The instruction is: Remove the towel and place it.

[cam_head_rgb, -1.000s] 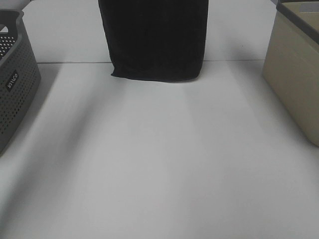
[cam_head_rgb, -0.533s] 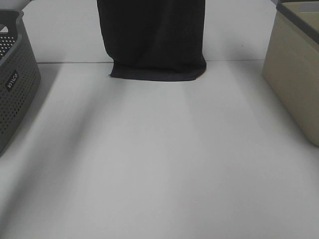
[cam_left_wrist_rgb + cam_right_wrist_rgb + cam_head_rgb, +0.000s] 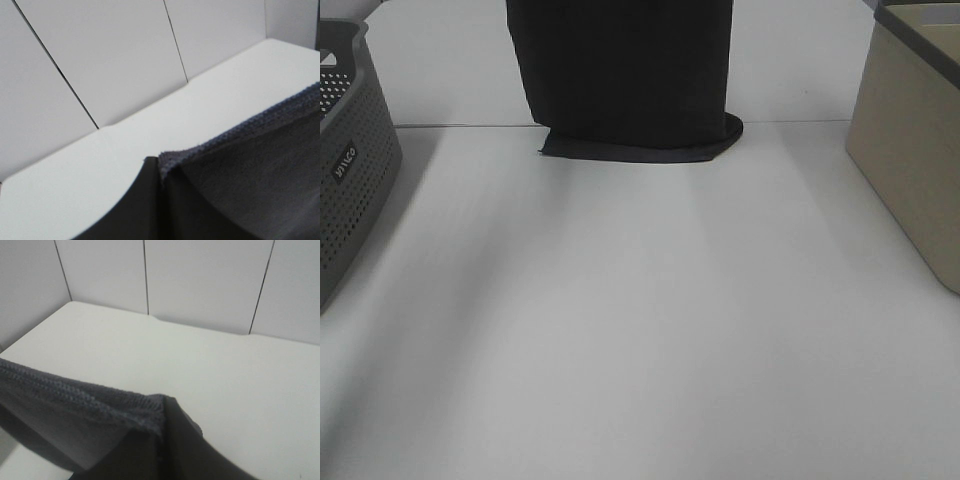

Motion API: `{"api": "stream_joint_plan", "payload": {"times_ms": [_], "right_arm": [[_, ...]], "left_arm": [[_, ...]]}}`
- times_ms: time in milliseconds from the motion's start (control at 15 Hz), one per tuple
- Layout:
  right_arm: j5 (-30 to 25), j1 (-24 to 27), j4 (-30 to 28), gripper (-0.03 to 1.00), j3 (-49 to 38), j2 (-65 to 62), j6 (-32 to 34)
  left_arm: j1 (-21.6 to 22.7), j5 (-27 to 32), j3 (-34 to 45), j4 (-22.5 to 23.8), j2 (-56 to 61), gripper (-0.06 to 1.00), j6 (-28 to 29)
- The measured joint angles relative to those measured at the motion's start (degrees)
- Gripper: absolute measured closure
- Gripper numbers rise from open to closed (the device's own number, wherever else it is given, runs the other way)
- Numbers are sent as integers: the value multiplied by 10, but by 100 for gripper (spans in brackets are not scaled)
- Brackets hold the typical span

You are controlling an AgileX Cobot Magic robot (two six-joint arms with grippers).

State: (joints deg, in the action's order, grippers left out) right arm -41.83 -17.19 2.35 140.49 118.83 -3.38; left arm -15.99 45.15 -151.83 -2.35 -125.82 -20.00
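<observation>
White table (image 3: 640,330), seen from above, with a thin seam (image 3: 460,126) running across its far part. At the left edge stands a grey basket (image 3: 350,190), its wall perforated with small holes and bearing a small white-lettered label (image 3: 344,161); the frame cuts off most of it. At the right edge stands a beige bin (image 3: 910,160) with plain walls and a darker grey rim (image 3: 920,25), likewise cut off. The two stand well apart, on opposite sides of the table. Behind the table rises a pale wall (image 3: 200,280) of flat panels divided by dark upright joints (image 3: 145,275).
</observation>
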Motion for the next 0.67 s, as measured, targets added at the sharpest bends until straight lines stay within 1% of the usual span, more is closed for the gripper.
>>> {"api": "stream_joint_plan", "payload": {"times_ms": [67,200,267,333,400,467,667], "right_arm": [[-48,0,14,95,0,-11,0],[-143,0,27,95,1,-32,0],[-194,1,31,95,1,-41,0],[-251,1,35,95,1,-53,0],[-270,1,39,95,1,-59,0],[-277,1,49,95,1,-64,1],[-281,1,73,95,-11,-78,1]], "left_arm": [[0,54,-1,-12,13,94,0],[0,136,-1,-45,32,94,3],[0,171,-1,-56,38,94,13],[0,225,-1,-67,44,94,33],[0,239,-1,-70,46,94,41],[-1,242,-1,-70,46,94,52],[-6,244,-1,-64,54,94,75]]}}
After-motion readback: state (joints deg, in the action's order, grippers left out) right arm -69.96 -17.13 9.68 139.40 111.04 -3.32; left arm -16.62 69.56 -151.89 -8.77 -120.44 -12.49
